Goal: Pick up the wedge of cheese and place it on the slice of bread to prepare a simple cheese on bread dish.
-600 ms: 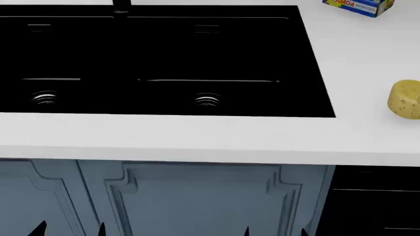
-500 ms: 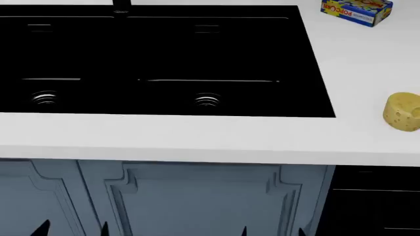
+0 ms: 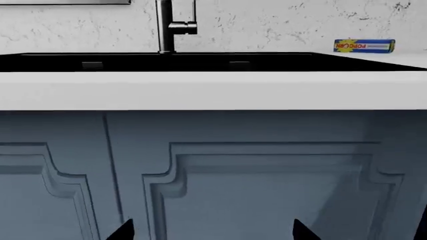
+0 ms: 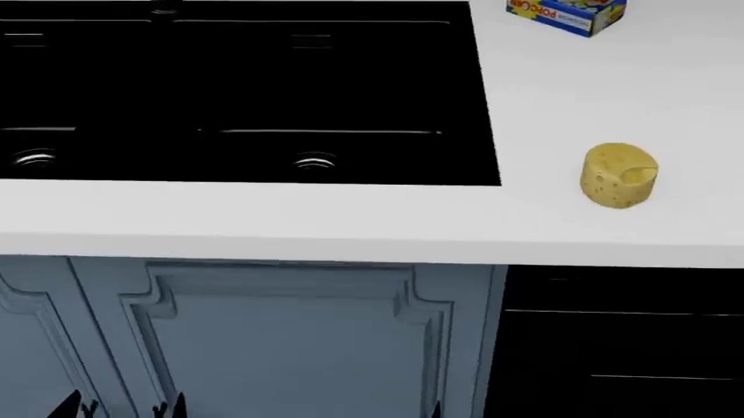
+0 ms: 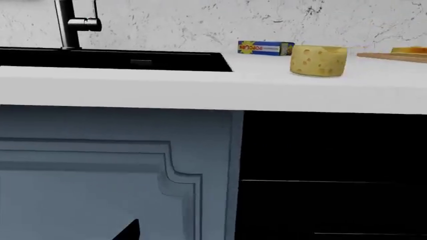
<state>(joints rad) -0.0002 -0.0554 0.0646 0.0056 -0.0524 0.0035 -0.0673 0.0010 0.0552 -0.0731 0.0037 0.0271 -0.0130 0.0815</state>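
The wedge of cheese [image 4: 618,176], pale yellow with round holes, sits on the white counter [image 4: 348,222] to the right of the sink; it also shows in the right wrist view [image 5: 318,60]. The slice of bread is out of the head view. A golden-brown bit [image 5: 408,50] lies on a wooden board [image 5: 390,56] beyond the cheese; I cannot tell whether it is the bread. My left gripper [image 3: 212,232] is open and empty, low in front of the cabinet door. My right gripper [image 5: 212,232] is also low by the cabinet, open, with one fingertip [image 5: 127,231] showing.
A black double sink [image 4: 233,87] fills the counter's left, with a faucet [image 3: 167,25] behind it. A popcorn box [image 4: 566,13] stands at the back right. Below are a blue-grey cabinet door [image 4: 279,340] and black drawers [image 4: 628,348].
The head view has swung to the right, so the cheese and popcorn box now sit further left in the frame. The gripper tips still show at the bottom edge.
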